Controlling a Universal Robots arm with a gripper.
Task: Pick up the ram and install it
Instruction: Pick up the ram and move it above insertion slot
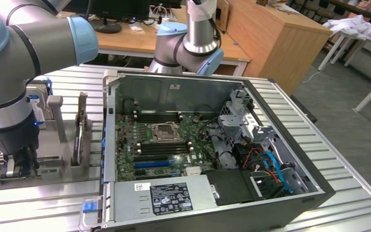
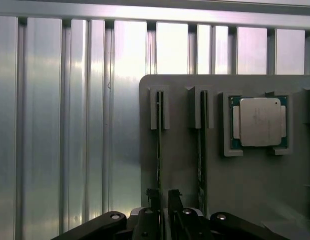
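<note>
Two ram sticks stand on edge in slots of a grey holder point(image 2: 185, 165). One ram point(image 2: 159, 140) runs straight toward my gripper point(image 2: 164, 197), and the other ram point(image 2: 201, 145) is one slot over. My two fingertips point(image 2: 152, 196) sit just over the middle of the first stick, one on each side, with a narrow gap that is wider than the stick. Nothing is lifted. In the exterior view my gripper point(image 1: 15, 166) is lowered onto the holder point(image 1: 53, 162) at the exterior view's left, and the arm hides the sticks there.
A square silver CPU point(image 2: 260, 121) lies in the holder beside the sticks. An open computer case point(image 1: 301, 193) stands to the exterior view's right of the holder, with dark memory slots point(image 1: 163, 117) on its motherboard. A hard drive point(image 1: 42, 104) stands behind the holder. The ribbed metal table point(image 2: 69, 125) lies around.
</note>
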